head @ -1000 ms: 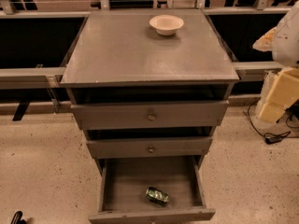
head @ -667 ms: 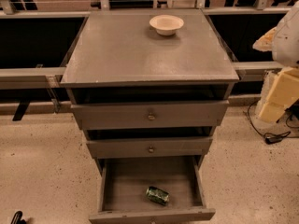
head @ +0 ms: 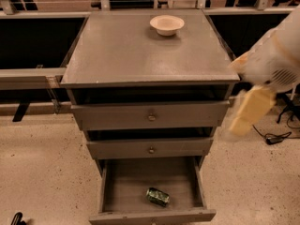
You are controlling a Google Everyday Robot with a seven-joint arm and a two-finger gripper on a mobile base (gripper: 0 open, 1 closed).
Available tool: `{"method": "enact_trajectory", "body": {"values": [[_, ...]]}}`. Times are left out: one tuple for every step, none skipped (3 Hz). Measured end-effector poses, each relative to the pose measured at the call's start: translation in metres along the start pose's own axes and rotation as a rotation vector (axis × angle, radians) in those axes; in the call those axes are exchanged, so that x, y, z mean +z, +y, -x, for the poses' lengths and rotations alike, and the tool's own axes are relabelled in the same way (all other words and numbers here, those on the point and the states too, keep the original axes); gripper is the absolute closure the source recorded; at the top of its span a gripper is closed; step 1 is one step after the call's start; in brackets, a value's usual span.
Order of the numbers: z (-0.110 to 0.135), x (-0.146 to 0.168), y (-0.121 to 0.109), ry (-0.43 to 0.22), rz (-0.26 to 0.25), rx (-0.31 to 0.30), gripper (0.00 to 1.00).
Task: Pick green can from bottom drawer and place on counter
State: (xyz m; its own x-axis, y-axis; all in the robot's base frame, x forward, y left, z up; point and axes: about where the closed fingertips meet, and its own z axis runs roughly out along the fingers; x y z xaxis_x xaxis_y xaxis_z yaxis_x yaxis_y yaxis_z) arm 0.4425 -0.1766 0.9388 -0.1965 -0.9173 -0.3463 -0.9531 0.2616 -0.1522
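The green can (head: pixel 158 197) lies on its side on the floor of the open bottom drawer (head: pixel 117 186), near its front middle. The counter (head: pixel 126 50) is the flat grey top of the drawer cabinet. My arm comes in from the right edge as a blurred white link (head: pixel 276 62). Its cream end, where my gripper (head: pixel 238 124) is, hangs beside the cabinet's right side at the height of the two upper drawers. The gripper is well above and to the right of the can and touches nothing.
A cream bowl (head: pixel 167 25) stands at the back middle of the counter. The two knobbed upper drawers (head: pixel 151 117) are slightly open. Black cables (head: pixel 274 137) lie on the speckled floor at the right. A railing (head: pixel 28 76) runs off to the left of the cabinet.
My arm has swung left and down from the right edge and its cream end is now close to the cabinet's right side. The can, bowl and drawers have not moved.
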Motion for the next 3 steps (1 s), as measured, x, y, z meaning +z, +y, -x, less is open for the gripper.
{"method": "enact_trajectory", "body": {"values": [[0.035, 0.083, 0.032, -0.099, 0.093, 0.034, 0.00], [0.053, 0.180, 0.072, -0.146, 0.190, 0.002, 0.00], [0.048, 0.210, 0.086, -0.146, 0.197, 0.009, 0.00]]}}
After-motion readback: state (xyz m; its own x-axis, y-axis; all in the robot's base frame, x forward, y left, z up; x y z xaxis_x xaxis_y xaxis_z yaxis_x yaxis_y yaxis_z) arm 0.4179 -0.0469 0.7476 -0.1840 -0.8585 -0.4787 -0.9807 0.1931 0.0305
